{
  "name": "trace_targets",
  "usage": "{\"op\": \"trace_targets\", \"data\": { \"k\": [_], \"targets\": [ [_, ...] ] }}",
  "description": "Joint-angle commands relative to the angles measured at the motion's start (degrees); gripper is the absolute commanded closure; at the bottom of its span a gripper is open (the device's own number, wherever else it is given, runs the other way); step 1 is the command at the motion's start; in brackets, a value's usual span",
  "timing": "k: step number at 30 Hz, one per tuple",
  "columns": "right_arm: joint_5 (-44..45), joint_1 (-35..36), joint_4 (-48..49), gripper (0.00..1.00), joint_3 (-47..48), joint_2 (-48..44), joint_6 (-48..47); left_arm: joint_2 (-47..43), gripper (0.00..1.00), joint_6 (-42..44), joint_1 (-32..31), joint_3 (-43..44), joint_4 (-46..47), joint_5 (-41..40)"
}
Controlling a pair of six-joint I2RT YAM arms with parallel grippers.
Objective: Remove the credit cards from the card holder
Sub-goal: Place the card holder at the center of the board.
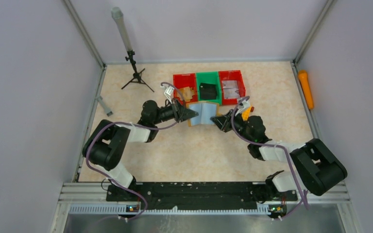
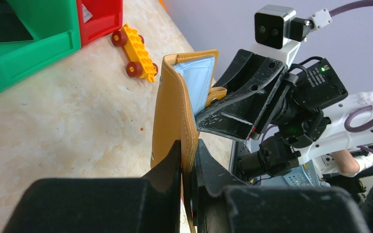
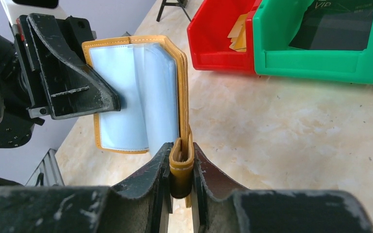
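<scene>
The mustard-brown card holder is held open and upright above the table between both grippers. My left gripper is shut on one cover's edge. My right gripper is shut on the other cover at its small side tab. The pale grey-blue sleeves face the right wrist camera, and no card shows in them. Several tan credit cards lie in the left red bin; they also show in the right wrist view.
A green bin holds a black object. A second red bin stands to its right. A yellow toy block with red wheels lies by the right gripper. A tripod stands at back left, an orange object by the right wall.
</scene>
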Motion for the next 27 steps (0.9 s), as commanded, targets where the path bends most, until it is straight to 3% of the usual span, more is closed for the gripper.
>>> {"op": "trace_targets", "data": {
  "k": [1,10,12,17,19,23,27],
  "targets": [
    [-2.82,0.17,2.53,0.81,2.59,0.66,-0.37,0.02,1.00,-0.79,-2.16,2.11,6.28,4.91],
    [-4.02,0.17,4.18,0.80,2.14,0.36,-0.43,0.90,1.00,1.33,-3.54,4.17,1.57,5.45],
    [-4.43,0.17,4.65,0.81,1.97,0.14,-0.60,-0.02,0.90,4.26,-3.50,4.73,-5.05,3.12],
    [-4.57,0.17,4.56,0.82,1.99,0.12,-0.30,-4.26,0.49,16.05,-4.20,7.15,-25.90,-7.79],
    [-5.11,0.17,4.69,0.83,2.25,0.70,-0.02,-5.30,0.38,20.14,-5.89,8.20,-30.94,-11.73],
    [-6.19,0.17,5.72,0.86,2.48,1.65,0.86,-5.60,0.27,23.37,-8.48,9.96,-34.63,-13.87],
    [-6.32,0.17,5.84,0.86,2.50,1.78,1.13,-5.30,0.25,24.22,-8.87,10.38,-35.33,-14.12]
  ]
}}
